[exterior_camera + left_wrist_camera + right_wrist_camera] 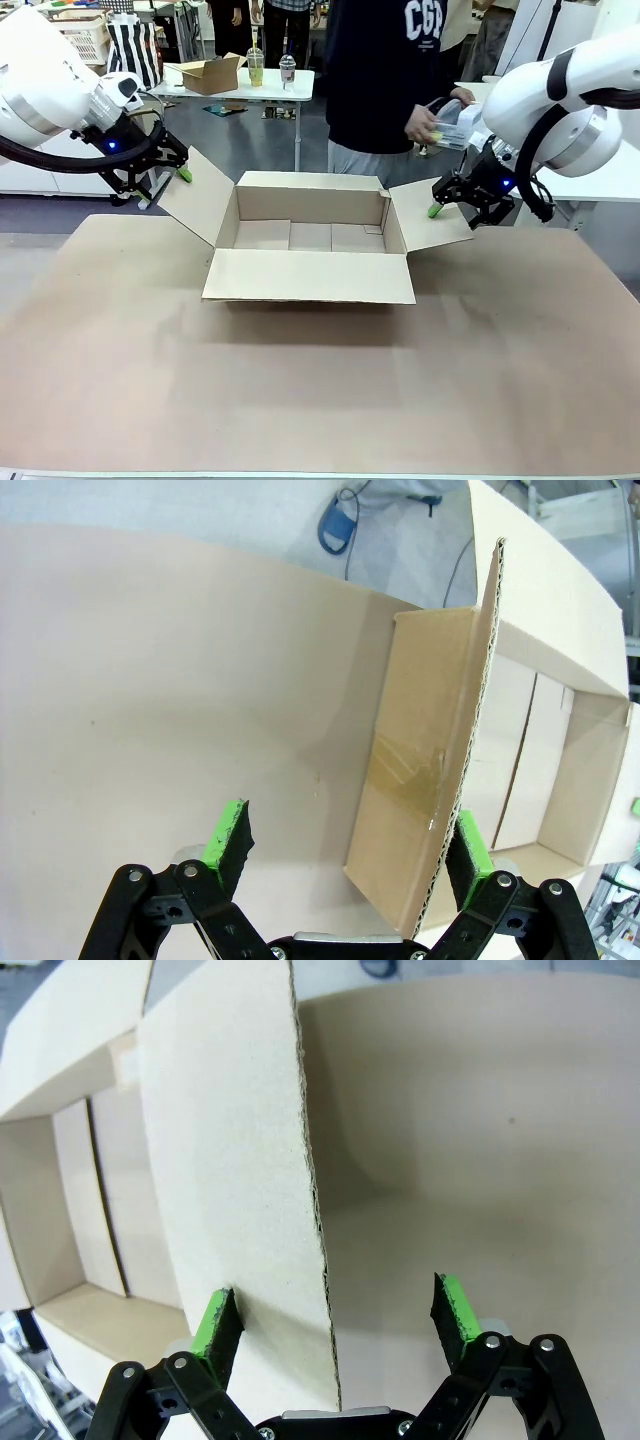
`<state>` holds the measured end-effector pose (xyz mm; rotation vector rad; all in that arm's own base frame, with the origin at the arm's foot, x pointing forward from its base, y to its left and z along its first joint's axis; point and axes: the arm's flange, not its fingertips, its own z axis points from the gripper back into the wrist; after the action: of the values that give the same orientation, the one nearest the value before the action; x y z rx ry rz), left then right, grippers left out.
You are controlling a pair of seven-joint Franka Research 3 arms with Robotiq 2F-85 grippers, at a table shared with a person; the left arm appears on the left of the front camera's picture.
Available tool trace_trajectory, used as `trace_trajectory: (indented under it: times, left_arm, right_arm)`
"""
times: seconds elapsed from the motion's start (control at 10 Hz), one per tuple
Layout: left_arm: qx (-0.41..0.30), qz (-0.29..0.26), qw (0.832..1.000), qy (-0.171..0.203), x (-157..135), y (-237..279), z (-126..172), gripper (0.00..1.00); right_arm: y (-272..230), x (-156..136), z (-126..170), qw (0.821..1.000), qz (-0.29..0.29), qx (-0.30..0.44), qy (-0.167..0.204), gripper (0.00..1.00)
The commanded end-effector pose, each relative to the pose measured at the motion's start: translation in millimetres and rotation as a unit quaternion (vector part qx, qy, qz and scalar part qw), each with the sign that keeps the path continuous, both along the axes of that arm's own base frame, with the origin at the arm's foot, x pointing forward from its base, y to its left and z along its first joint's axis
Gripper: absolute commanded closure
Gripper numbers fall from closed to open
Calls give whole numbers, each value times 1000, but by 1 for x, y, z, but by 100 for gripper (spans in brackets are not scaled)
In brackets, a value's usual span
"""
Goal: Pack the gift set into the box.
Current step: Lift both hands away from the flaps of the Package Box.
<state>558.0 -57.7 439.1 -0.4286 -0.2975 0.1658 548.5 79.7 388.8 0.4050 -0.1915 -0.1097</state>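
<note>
Looking at the box [308, 278], it's wide open and empty inside, so nothing is packed yet. The left gripper [348, 842] has its jaws apart with the left flap [410, 730] edge sitting between them, not clamped. Same deal with the right gripper [335, 1310] — jaws apart around the right flap [230, 1140]. What looks like the gift set [452, 130] is in the person's hands [422, 125], well beyond both sets of jaws — all of it's left to go in.

You see large plain brown corrugated cardboard box [310, 275]: matt, fluted raw edges | clear tape strip [405, 770] on its outer side wall: glossy | tan table top [300, 400]: matt, smooth
</note>
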Motion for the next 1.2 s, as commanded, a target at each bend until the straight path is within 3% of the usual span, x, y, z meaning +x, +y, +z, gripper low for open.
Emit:
trace_trajectory:
  times: [0.0,1.1]
  left_arm:
    - [4,6,1000,1,-1,-1,2,0]
    - [4,6,1000,1,-1,-1,2,0]
  right_arm:
    - [2,1,4,1000,-6,-4,4,0]
    - [2,1,4,1000,-6,-4,4,0]
